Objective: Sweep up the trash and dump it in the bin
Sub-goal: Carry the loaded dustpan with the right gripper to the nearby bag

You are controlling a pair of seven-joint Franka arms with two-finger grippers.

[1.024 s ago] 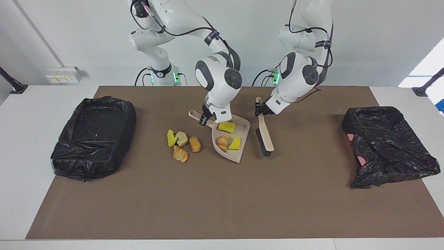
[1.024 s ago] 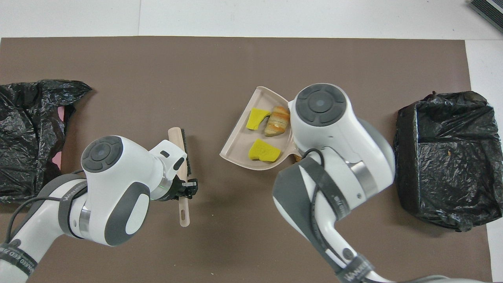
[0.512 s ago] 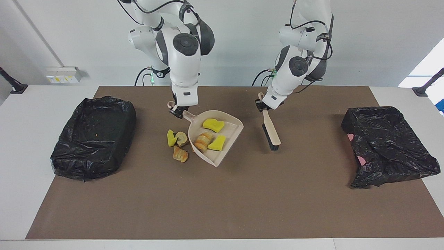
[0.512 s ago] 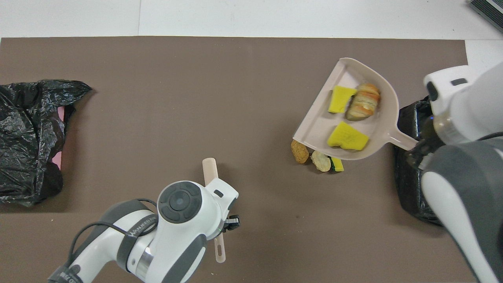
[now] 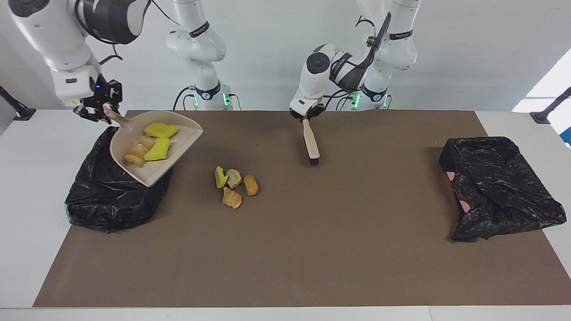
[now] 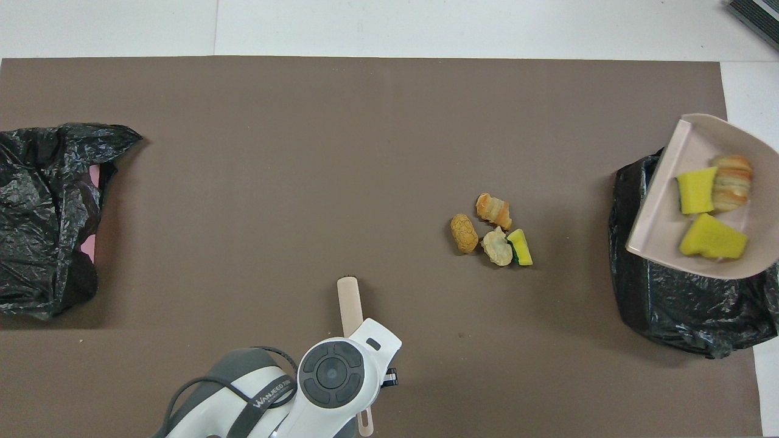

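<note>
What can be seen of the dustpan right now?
The dustpan is beige, plastic-looking, with a flat tray, raised rim and short handle. The right pincer is shut on the handle and holds it in the air, tilted, over the black-lined bin at the right arm's end. It carries two yellow-green sponge chunks and one golden-brown pastry piece.

Right gripper (image 5: 99,111) is carrying the dustpan (image 5: 151,154) with three scraps (image 5: 151,142) off the mat, now over the bin (image 5: 107,196). Left gripper (image 5: 307,115) is drawing the brush (image 5: 311,145) nearer the robots. Four scraps (image 5: 235,185) are now uncovered.
</note>
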